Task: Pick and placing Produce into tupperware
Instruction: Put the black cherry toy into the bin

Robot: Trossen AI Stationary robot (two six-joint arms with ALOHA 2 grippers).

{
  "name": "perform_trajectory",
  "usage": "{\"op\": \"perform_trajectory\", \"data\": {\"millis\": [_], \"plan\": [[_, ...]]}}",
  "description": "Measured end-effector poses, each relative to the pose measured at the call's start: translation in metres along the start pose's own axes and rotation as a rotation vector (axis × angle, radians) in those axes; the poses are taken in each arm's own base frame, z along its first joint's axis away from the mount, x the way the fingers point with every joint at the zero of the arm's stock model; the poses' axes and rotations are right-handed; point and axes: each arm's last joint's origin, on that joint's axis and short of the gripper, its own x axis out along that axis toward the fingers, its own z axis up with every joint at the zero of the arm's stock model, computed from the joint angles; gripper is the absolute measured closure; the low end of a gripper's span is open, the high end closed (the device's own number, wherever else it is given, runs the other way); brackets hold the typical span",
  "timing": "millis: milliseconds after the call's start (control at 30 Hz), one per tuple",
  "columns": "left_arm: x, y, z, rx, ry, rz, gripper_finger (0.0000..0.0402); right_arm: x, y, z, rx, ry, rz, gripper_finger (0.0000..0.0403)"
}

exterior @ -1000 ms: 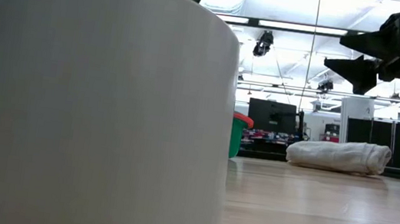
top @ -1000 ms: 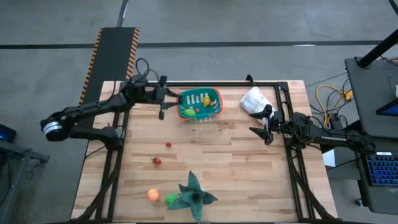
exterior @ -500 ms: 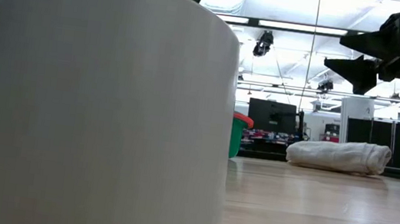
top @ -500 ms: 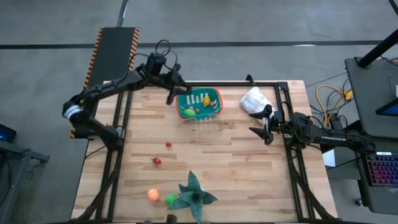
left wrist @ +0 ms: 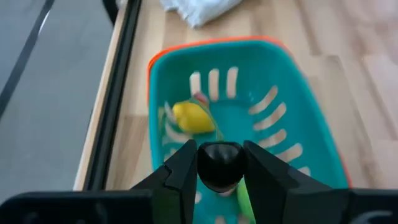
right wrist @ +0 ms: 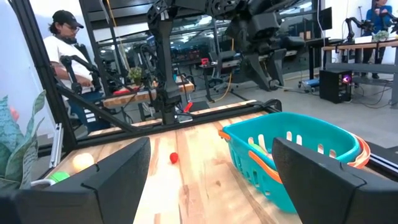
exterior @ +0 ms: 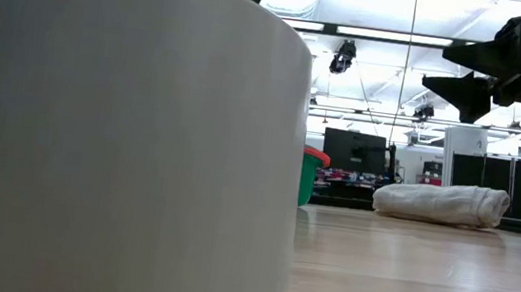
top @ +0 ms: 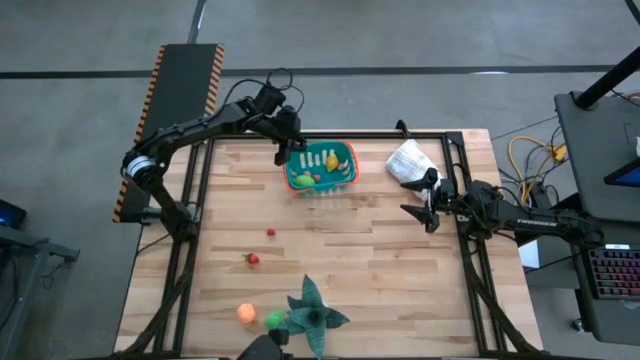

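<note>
Left wrist view shows the left gripper (left wrist: 219, 169) now above the tupperware (left wrist: 298, 81), holding a dark round produce piece (left wrist: 219, 163). It has swung over from beside the tub, so release seems next; the right gripper (top: 428, 205) waits wide open.

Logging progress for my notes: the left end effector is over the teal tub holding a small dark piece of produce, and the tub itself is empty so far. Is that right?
Not quite: the tub is not empty. The left wrist view shows a yellow piece already lying in it, and the high view shows a green piece too. The rest stands: the left end effector is over the tub, shut on a small dark piece of produce.
</note>
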Motion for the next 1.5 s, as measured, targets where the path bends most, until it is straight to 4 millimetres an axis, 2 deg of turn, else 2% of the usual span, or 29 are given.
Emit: {"op": "perform_trajectory", "data": {"millis": [600, 867, 1500], "plan": [[-0.003, -0.008, -0.012, -0.031, 0.143, -0.016, 0.0312, 0.002, -0.001, -0.003, -0.007, 0.027, -0.005, 0.0076], [0.012, -0.007, -0.021, -0.044, 0.199, -0.029, 0.0312, 0.002, -0.001, -0.003, -0.009, 0.032, -0.005, 0.0076], [0.018, -0.022, -0.018, 0.091, 0.265, -0.02, 0.0312, 0.004, -0.001, -0.006, -0.017, 0.06, -0.01, 0.0076]]}}
